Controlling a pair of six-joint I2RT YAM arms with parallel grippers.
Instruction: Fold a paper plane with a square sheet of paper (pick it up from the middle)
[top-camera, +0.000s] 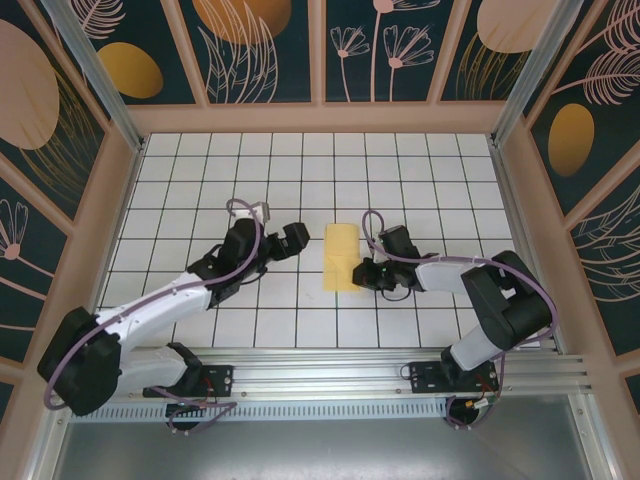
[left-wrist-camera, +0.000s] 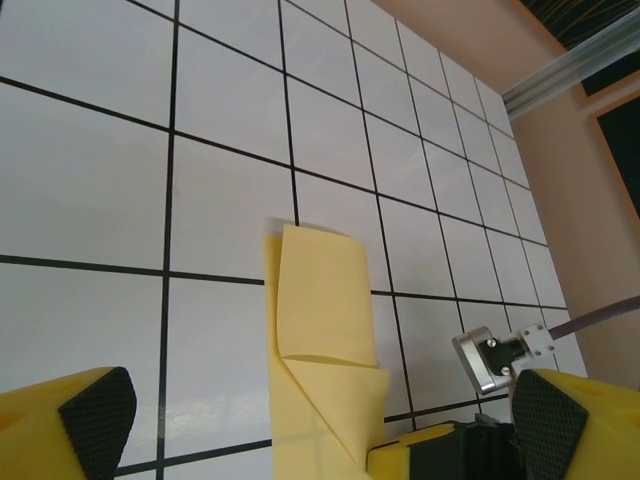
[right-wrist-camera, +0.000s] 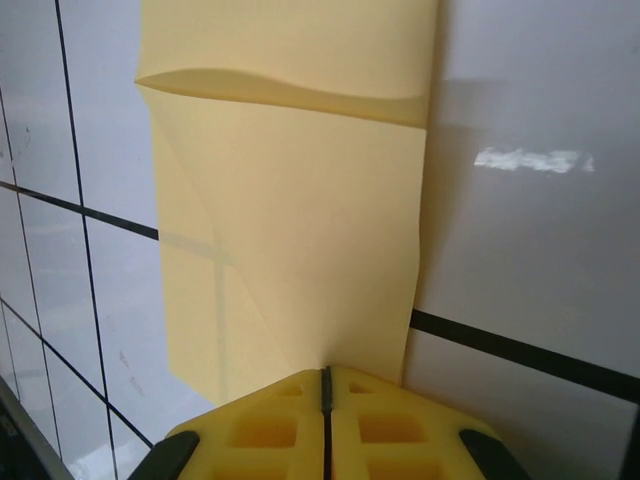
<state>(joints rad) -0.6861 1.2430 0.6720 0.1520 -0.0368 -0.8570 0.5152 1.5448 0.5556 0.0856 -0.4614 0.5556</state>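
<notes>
The square sheet of paper (top-camera: 340, 255) is a narrow, creased pale-yellow strip lying upright in the middle of the white grid table. One flap is folded over along a slanting crease (left-wrist-camera: 320, 300). My right gripper (top-camera: 362, 272) comes in low from the right. Its yellow jaws (right-wrist-camera: 325, 375) are shut together on the paper's near right edge, and the paper (right-wrist-camera: 290, 200) puckers where it meets the tips. My left gripper (top-camera: 295, 238) hovers just left of the paper, open wide, with its black pads (left-wrist-camera: 95, 420) far apart and nothing between them.
Wooden walls with patterned panels close the table (top-camera: 300, 160) in on three sides. A metal rail (top-camera: 330, 375) carrying both arm bases runs along the near edge. The right arm's finger and silver bracket (left-wrist-camera: 500, 355) sit lower down and across the paper from my left gripper.
</notes>
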